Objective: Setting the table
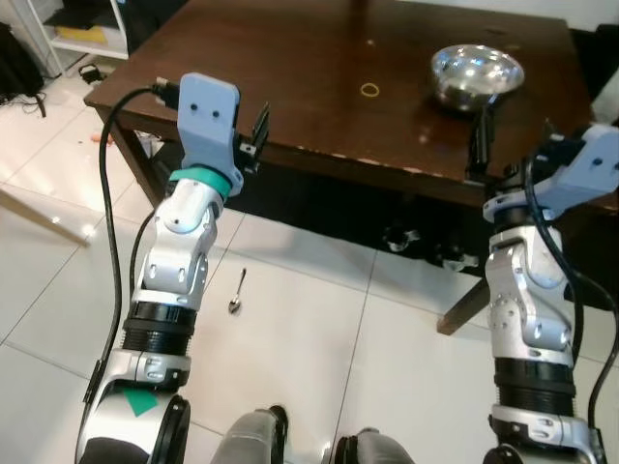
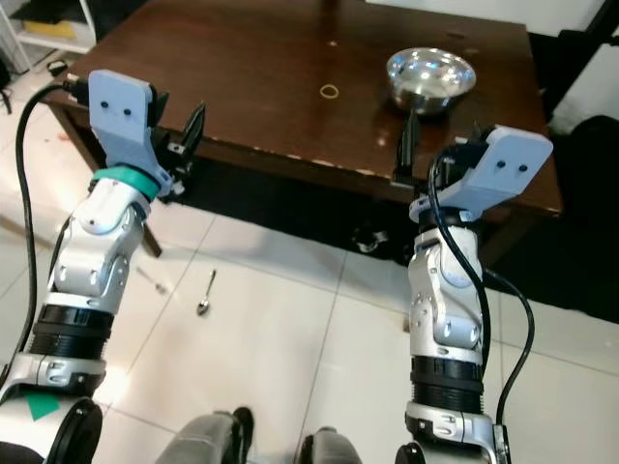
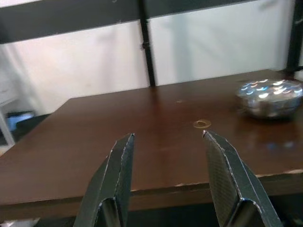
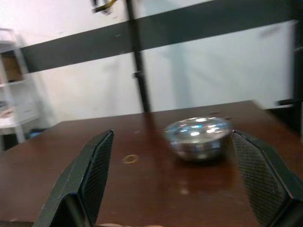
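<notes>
While both jaws gape empty, the bowl sits at 12 o'clock of the right gripper, nearer than the left gripper.

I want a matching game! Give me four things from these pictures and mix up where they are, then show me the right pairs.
Things:
1. metal bowl
2. spoon
3. yellow ring
4. white shelf

Places:
A. on the white floor tiles, in front of the table
B. on the table's right part, beyond the right gripper
C. on the floor, off to the left past the table's corner
D. lying flat near the middle of the brown table

Pairs: 1-B, 2-A, 3-D, 4-C
</notes>
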